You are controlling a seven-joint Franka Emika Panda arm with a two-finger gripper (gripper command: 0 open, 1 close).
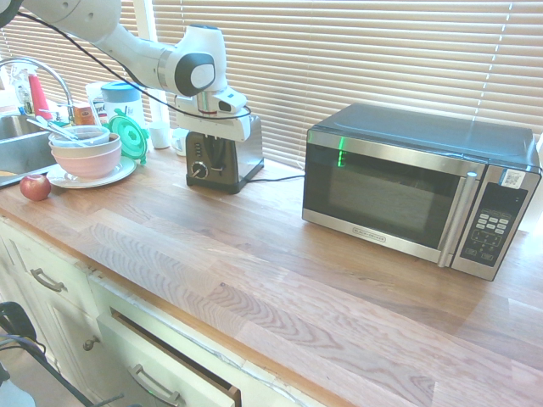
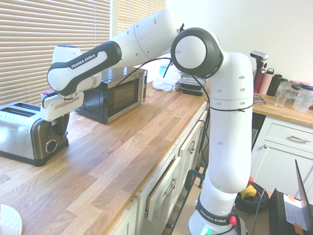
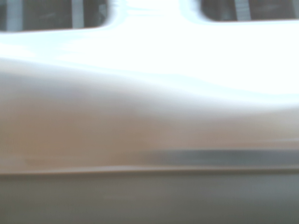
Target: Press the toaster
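The toaster (image 1: 242, 153) stands at the back of the wooden counter, its brushed steel side and two slots plain in the second exterior view (image 2: 22, 129). Its black end panel carries a round dial (image 1: 199, 170) (image 2: 50, 146). My gripper (image 1: 215, 153) (image 2: 62, 128) points straight down, pressed close against that end panel above the dial, with its dark fingers together and shut. The lever is hidden behind the fingers. The wrist view is a bright blur of the toaster's top, with the dark slots (image 3: 51, 14) at one edge.
A large steel-and-black microwave (image 1: 416, 191) (image 2: 115, 93) sits further along the counter. Stacked bowls on a plate (image 1: 85, 153), a red apple (image 1: 35, 186) and the sink (image 1: 17, 140) lie on the toaster's other side. A drawer (image 1: 170, 365) under the counter edge stands ajar.
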